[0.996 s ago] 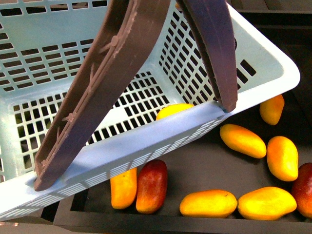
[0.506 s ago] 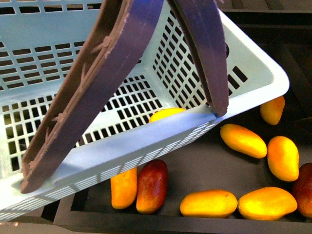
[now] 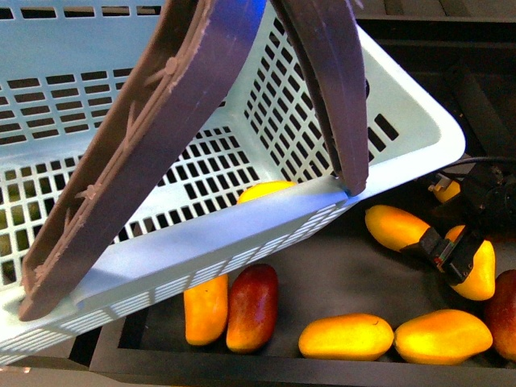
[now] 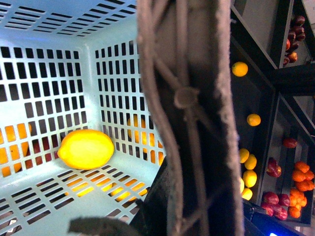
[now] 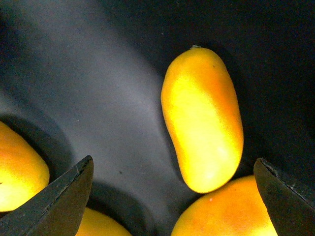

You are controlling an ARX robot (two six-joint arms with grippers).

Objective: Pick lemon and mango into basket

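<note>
The front view looks steeply down from the robot's body, close over the basket (image 3: 242, 230) and the dark tray (image 3: 339, 274) beneath. The left wrist view sits against a brown handle (image 4: 187, 98), facing into the basket; both show the lemon (image 4: 86, 148). The right wrist view hangs very near a mango (image 5: 202, 118) on that tray.

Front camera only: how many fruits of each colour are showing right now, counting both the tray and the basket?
Yellow-orange mangoes in the tray: 6
Red mangoes in the tray: 2
Lemon in the basket: 1
Total: 9 fruits
</note>
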